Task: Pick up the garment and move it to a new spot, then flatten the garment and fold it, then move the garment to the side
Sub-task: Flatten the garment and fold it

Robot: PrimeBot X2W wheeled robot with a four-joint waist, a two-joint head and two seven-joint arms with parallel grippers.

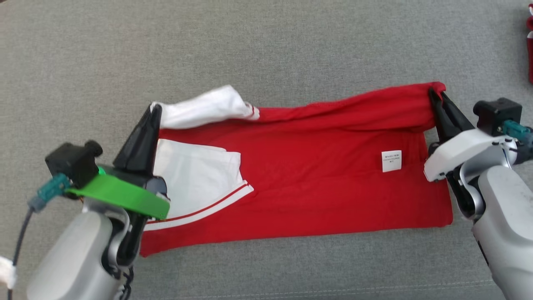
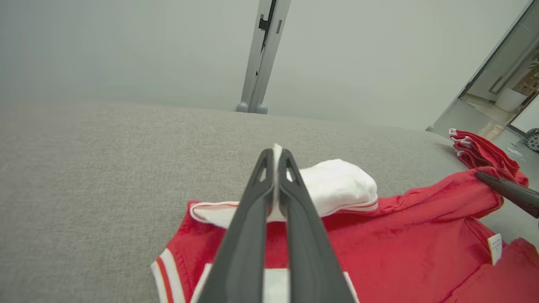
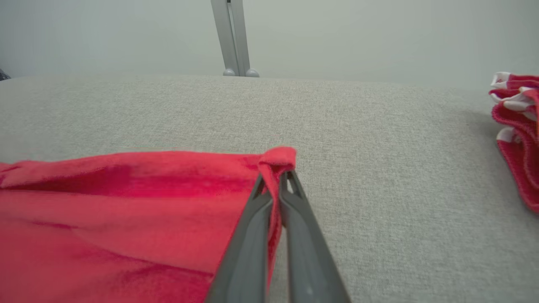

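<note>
A red garment (image 1: pixel 316 183) with white sleeves and a small white label lies spread across the grey cushion. Its far edge is lifted off the surface between both grippers. My left gripper (image 1: pixel 155 109) is shut on the white sleeve end at the garment's left far corner, and white cloth (image 2: pixel 276 153) shows pinched between its tips. My right gripper (image 1: pixel 435 93) is shut on the red far right corner, where a red fold (image 3: pixel 277 158) wraps over the tips. In the left wrist view the right gripper's dark fingers (image 2: pixel 509 191) hold the raised red edge.
The grey fabric surface (image 1: pixel 266 46) stretches wide beyond the garment. More red and white clothes (image 3: pixel 518 126) lie piled at the far right edge. A grey metal post (image 2: pixel 261 54) stands behind the cushion against a pale wall.
</note>
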